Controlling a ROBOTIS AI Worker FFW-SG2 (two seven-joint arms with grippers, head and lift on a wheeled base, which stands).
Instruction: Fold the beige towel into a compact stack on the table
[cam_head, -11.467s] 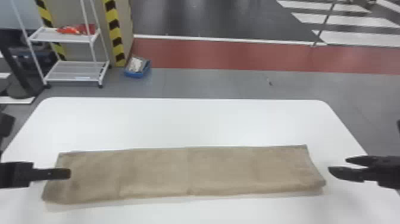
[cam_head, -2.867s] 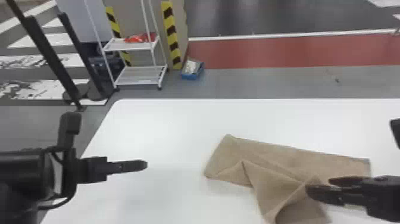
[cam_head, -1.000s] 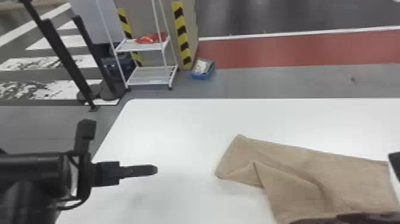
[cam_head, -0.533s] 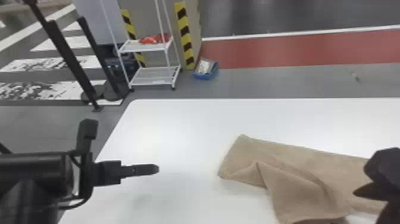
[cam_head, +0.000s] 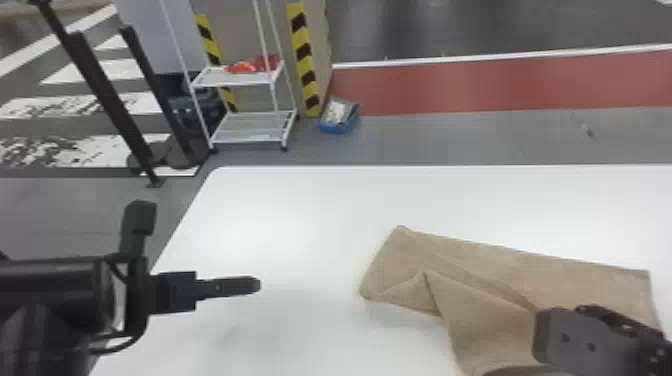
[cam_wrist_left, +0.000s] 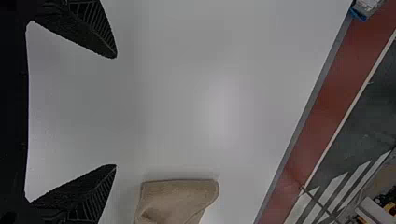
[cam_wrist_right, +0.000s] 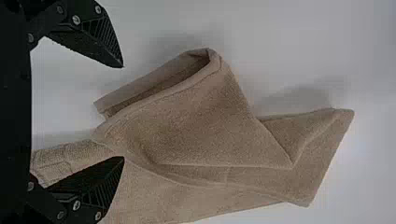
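Beige towel (cam_head: 500, 265) is lying on the white table (cam_head: 300, 210), partly folded and uneven: one flap is crossing its near side, creases are running diagonally, and a near fold is standing open as a loop. I'm holding my left gripper (cam_head: 256, 285) left of the towel, well apart from it, fingers spread. My right gripper (cam_head: 565, 335) is hanging over the towel's near right part, fingers also spread; can't tell if they're touching cloth. White shelf cart (cam_head: 255, 127) and blue bin (cam_head: 340, 120) are standing beyond the towel, off to its left.
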